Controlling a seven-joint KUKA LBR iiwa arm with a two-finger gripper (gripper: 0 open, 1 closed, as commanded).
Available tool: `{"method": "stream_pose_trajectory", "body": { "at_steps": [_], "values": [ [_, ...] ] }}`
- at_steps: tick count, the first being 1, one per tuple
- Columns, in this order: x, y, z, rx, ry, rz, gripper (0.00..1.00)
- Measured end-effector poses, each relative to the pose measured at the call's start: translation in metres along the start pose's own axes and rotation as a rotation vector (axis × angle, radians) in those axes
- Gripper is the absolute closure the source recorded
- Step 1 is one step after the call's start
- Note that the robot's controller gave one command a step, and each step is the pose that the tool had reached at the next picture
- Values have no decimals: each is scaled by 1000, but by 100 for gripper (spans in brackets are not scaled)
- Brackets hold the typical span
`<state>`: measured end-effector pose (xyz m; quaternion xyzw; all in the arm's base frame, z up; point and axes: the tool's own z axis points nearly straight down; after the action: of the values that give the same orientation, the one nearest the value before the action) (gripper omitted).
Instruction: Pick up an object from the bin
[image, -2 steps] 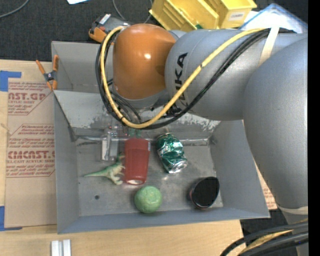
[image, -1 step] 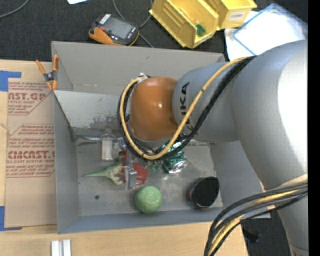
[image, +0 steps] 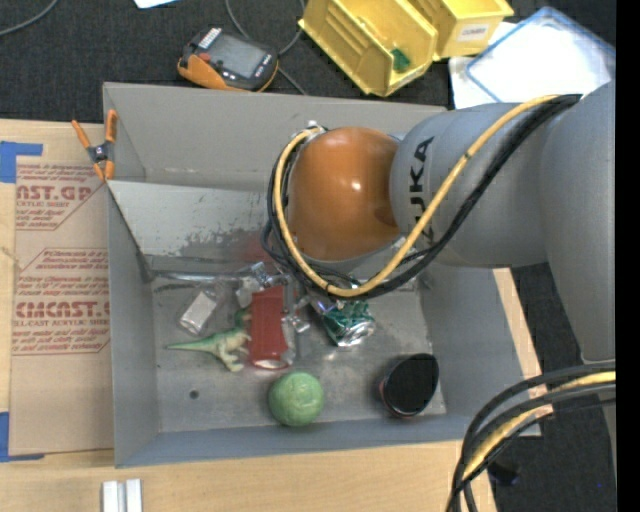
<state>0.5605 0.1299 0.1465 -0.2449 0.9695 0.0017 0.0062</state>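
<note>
The gripper (image: 275, 298) hangs over the red packet (image: 268, 330) mid-bin; its grip cannot be told. The neighbouring green dinosaur (image: 215, 346) or crumpled can (image: 345, 322) could snag it.

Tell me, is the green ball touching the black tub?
Apart. The camera view shows bare bin floor between the green ball and the black tub.
</note>
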Motion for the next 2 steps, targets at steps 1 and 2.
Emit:
{"method": "stream_pose_trajectory", "body": {
  "at_steps": [1,2],
  "values": [
    [3,-16,46,-1,8,-125,0],
    [-7,-32,75,5,-14,-459,0]
  ]
}}
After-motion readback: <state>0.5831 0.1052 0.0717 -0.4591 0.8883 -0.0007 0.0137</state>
